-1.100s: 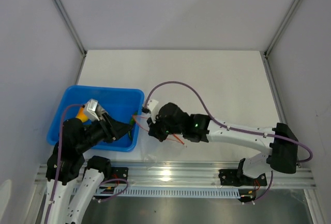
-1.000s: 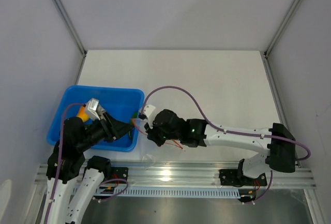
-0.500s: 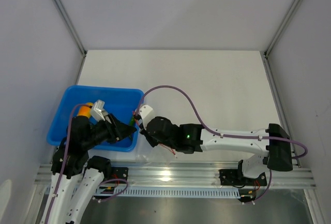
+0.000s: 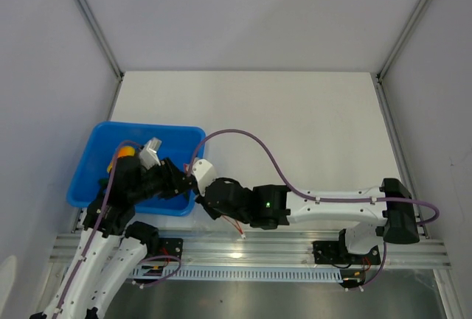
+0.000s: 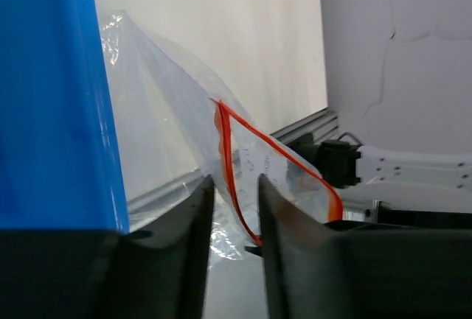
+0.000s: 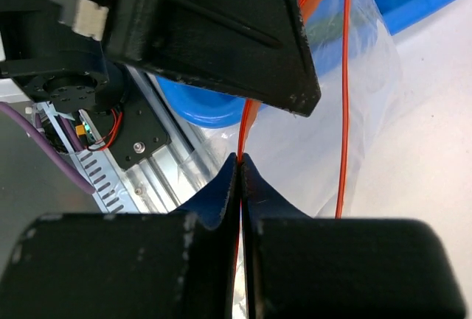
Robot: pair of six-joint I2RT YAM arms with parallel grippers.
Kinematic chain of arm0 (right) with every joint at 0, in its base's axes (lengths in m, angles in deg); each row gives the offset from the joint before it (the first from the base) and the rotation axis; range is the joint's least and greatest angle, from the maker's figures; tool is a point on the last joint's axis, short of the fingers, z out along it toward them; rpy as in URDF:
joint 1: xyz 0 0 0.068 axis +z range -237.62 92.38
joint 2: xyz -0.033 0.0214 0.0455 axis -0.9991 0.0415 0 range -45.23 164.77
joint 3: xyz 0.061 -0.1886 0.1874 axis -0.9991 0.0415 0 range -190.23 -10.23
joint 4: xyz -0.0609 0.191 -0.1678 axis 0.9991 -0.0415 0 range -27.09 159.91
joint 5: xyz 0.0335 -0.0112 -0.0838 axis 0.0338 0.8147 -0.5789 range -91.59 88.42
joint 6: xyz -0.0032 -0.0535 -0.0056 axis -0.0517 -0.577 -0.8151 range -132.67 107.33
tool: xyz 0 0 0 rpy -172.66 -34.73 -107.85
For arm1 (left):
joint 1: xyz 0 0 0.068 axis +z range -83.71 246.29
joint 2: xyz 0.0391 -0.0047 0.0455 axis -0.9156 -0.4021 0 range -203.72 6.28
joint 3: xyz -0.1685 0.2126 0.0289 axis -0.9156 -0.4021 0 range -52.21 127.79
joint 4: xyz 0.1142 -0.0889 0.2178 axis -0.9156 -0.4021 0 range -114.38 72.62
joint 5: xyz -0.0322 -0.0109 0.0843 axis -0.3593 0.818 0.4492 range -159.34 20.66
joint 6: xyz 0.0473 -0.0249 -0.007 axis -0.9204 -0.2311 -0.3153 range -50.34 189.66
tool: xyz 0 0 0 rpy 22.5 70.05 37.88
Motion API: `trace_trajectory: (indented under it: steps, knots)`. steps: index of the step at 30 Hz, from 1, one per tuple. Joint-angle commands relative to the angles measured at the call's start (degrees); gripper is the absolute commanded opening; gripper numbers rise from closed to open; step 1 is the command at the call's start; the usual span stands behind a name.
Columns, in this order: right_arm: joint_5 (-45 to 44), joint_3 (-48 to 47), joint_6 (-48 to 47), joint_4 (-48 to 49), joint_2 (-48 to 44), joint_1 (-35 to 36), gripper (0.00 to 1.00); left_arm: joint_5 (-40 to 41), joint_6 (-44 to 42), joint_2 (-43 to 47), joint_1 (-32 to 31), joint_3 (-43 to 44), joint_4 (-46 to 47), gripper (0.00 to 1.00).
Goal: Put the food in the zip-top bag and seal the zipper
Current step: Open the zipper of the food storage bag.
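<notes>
Close to the desk's [image 4: 310,127] near edge, just beside the blue tray [image 5: 51,98], the right gripper [image 6: 240,160] is pinching the zipper [image 6: 344,76] of the clear zip-top bag [image 5: 162,113] between pressed-together fingers, while the left gripper [image 5: 230,186] is hovering with fingers slightly spread, the orange-red strip running down between them.

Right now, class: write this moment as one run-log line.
right gripper: shut on zipper | left gripper: open, straddling zipper edge | zip-top bag: mouth unsealed, beside blue tray
</notes>
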Motion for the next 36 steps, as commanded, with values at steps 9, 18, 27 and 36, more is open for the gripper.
trace_trajectory:
  steps: [9,18,27,36]
  knots:
    - [-4.57,-11.33,14.23,-18.84,-0.29,0.99,0.70,2.07,-1.41,-2.52,-4.23,-1.55,5.18,0.01]
    - [-7.38,-16.88,24.54,-29.95,-2.32,1.60,0.99,1.20,-2.47,-3.05,-4.23,-1.81,6.23,0.01]
    - [-5.61,-15.56,18.21,-20.71,-7.77,3.71,0.97,1.02,-4.05,-3.49,-4.23,-1.64,6.14,0.01]
    - [-9.31,-16.62,22.70,-30.11,-3.12,-0.59,0.73,-1.35,-4.14,-2.61,-4.32,-1.63,6.67,0.01]
